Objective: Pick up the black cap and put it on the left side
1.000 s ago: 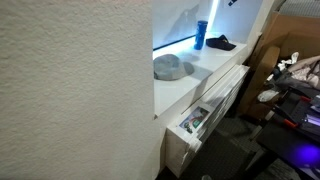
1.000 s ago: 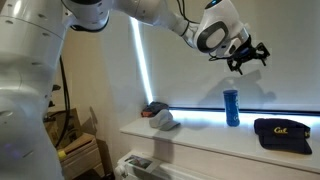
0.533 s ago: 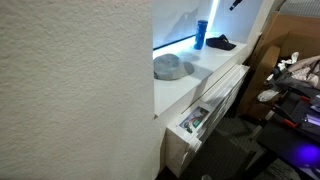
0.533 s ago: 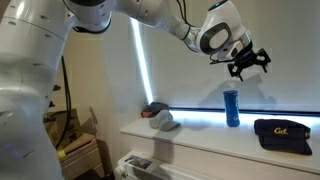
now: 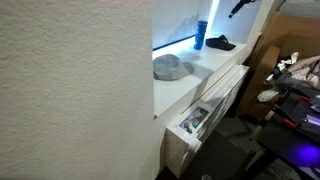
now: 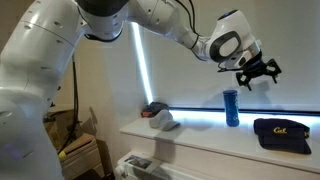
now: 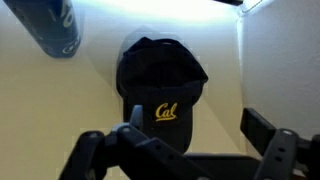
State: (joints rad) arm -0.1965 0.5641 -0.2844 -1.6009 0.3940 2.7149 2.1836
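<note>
Roughly below the gripper (image 6: 256, 80), whose jaws are spread wide, lies the cap (image 7: 160, 82), well apart from it. Its crown-to-brim axis runs crosswise to the finger line.

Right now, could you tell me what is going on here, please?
The robot arm's gripper hovers open and empty above the white ledge, roughly over the black cap, which lies untouched beside the blue bottle. The grey cap sits towards the ledge's other end. Nothing has been picked up yet.
</note>
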